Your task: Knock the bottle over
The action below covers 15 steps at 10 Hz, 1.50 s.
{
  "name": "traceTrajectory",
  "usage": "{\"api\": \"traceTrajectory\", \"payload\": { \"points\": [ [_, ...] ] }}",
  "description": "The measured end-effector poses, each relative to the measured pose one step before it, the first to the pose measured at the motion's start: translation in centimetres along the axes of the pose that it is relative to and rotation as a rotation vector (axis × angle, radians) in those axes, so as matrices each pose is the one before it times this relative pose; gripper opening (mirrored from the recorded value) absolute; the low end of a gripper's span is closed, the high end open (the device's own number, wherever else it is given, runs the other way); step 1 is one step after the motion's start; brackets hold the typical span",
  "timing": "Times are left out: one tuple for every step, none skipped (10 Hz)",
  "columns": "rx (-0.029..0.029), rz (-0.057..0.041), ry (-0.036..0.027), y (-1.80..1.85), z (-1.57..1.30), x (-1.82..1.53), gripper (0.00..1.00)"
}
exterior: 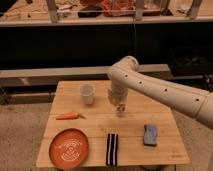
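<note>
1. One gripper (119, 101) hangs pointing down from the white arm (165, 92) over the middle of the wooden table (97, 125). The claw is shut; I cannot tell whether it has hold of anything.
2. I cannot judge whether there is a bottle at its tip, mid-table, or any contact with one.
3. A white cup (87, 93) stands near, to the left in my view.
4. Farther out lie a carrot (66, 116), an orange plate (69, 147), a striped black-and-white item (112, 148) and a blue object (149, 135).

The wooden table (100, 125) bears cup (87, 93), carrot (67, 116), orange plate (69, 148), striped cloth (112, 149), and blue sponge (149, 135).
</note>
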Motion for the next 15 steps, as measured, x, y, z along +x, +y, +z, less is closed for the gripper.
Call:
{"api": "traceTrajectory", "payload": {
  "points": [
    [0.00052, -0.00278, 0.00084, -0.044, -0.048, -0.018, 0.03],
    [0.00022, -0.00315, 0.00027, -0.067, -0.011, -0.001, 0.03],
    [-0.00017, -0.00179, -0.00016, -0.012, -0.004, -0.008, 0.03],
    [-0.00015, -0.00217, -0.00016, 0.009, 0.002, -0.003, 0.03],
    [-0.00003, -0.00313, 0.0001, 0.012, -0.001, 0.007, 0.03],
    [-0.00081, -0.00337, -0.00036, 0.034, 0.014, -0.019, 0.03],
    [-0.00029, -0.00103, 0.00005, 0.024, 0.005, -0.007, 0.03],
    [-0.0011, -0.00656, -0.00028, 0.059, 0.018, -0.044, 0.03],
    [0.00018, -0.00597, -0.00053, -0.031, -0.022, -0.055, 0.03],
    [-0.00022, -0.00118, 0.00029, 0.012, -0.005, 0.027, 0.03],
    [-0.00005, -0.00094, 0.00024, 0.003, -0.018, 0.021, 0.03],
    [-0.00054, -0.00127, 0.0003, 0.014, -0.004, 0.038, 0.03],
    [-0.00027, -0.00369, 0.00033, 0.005, -0.008, 0.016, 0.03],
    [-0.00018, -0.00348, 0.0, -0.005, 0.009, -0.011, 0.03],
    [-0.00015, -0.00372, 0.00001, -0.015, 0.002, -0.008, 0.03]
  ]
}}
